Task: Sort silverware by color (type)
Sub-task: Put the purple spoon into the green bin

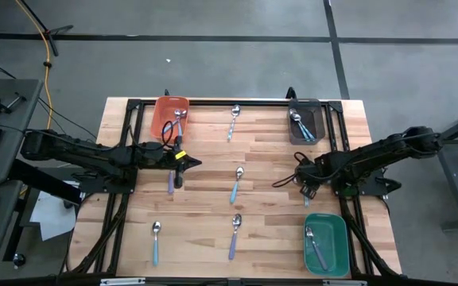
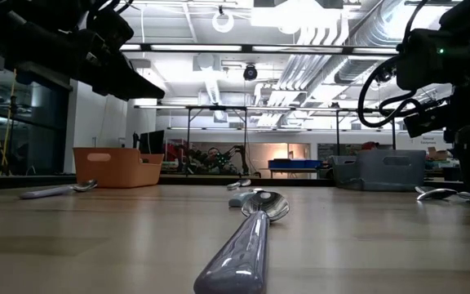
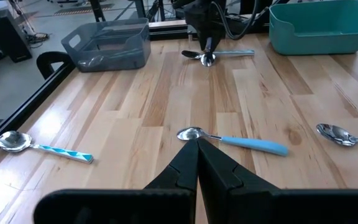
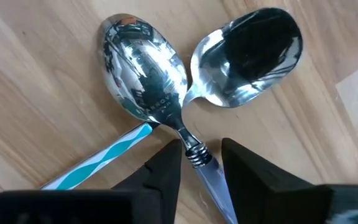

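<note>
Right wrist view: we see our right tool (image 4: 199, 165), fingers apart, straddling a spoon (image 4: 148, 87) near the worktop (image 1: 269, 238) edge; left tool (image 1: 188, 163) closed.

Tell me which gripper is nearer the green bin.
Right. The right gripper sits just above the green bin in the high view, over two spoons. The left gripper is shut, far across the table near the orange bin.
</note>
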